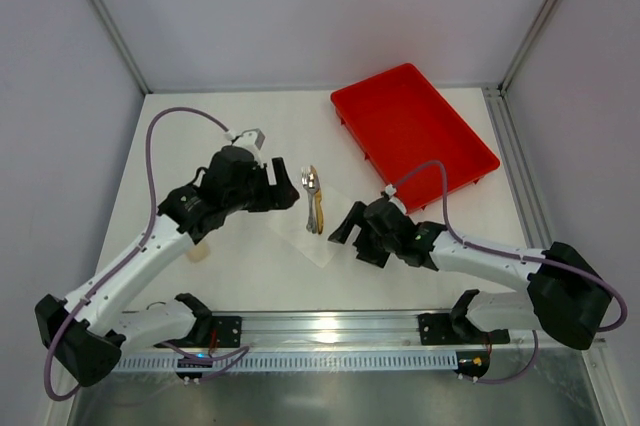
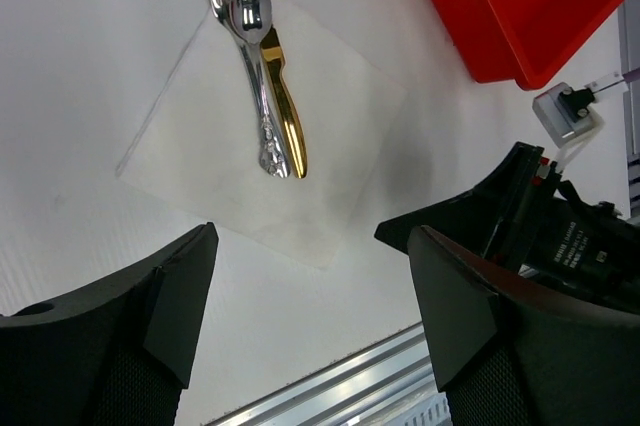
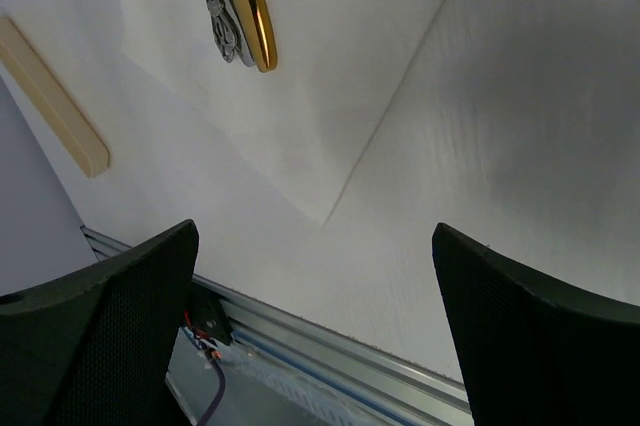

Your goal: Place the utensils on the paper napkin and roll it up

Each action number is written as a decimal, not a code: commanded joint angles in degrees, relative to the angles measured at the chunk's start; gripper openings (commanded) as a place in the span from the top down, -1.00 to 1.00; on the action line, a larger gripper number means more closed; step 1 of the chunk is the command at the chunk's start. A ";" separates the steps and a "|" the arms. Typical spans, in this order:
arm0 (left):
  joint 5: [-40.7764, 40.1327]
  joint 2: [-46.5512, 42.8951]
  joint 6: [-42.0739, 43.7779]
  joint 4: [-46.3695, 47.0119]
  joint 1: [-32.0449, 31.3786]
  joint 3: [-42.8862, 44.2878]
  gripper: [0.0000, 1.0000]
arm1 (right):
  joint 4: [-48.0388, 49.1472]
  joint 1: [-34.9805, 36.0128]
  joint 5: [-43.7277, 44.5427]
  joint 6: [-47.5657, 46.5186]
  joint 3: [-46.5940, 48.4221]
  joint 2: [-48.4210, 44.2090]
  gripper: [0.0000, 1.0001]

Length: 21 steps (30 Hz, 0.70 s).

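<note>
Left hand [image 2: 312, 281] and right hand [image 3: 315, 276] are each seen with fingers spread apart and nothing held between them. In the overhead view they are poised on either side of the utensils [image 2: 262, 76]. These are laid together in a tight bundle on the paper napkin [image 2: 340, 146] at the centre of the counter [image 2: 80, 66]. Their handles rest near the sheet's middle, while the fork tines and spoon bowl reach past its upper corner. Placement is judged done, so rolling is taken to be the step in hand. The sheet lies flat and thin, so a free corner is best lifted, such as the one at lower centre of the right wrist view. One fingertip should be slid low under the edge rather than pressed down from above. The bundle is probably best pinned lightly by the other hand so that it is not dragged off line. The fold should be carried over the handles and kept snug, and a gentle pinch is advised, since paper this soft may tear or crumple.
</note>
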 commanded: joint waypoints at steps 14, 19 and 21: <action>8.67 -10.40 0.80 2.50 0.12 -7.64 -0.97 | 20.31 9.16 9.54 19.73 -1.19 11.36 -0.93; 9.20 -13.30 0.89 2.94 0.12 -9.75 -0.97 | 20.40 10.74 12.27 21.05 0.39 14.18 -0.93; 8.77 -13.74 1.16 2.94 0.12 -10.63 -0.99 | 20.93 11.27 13.76 20.26 1.18 15.32 -0.93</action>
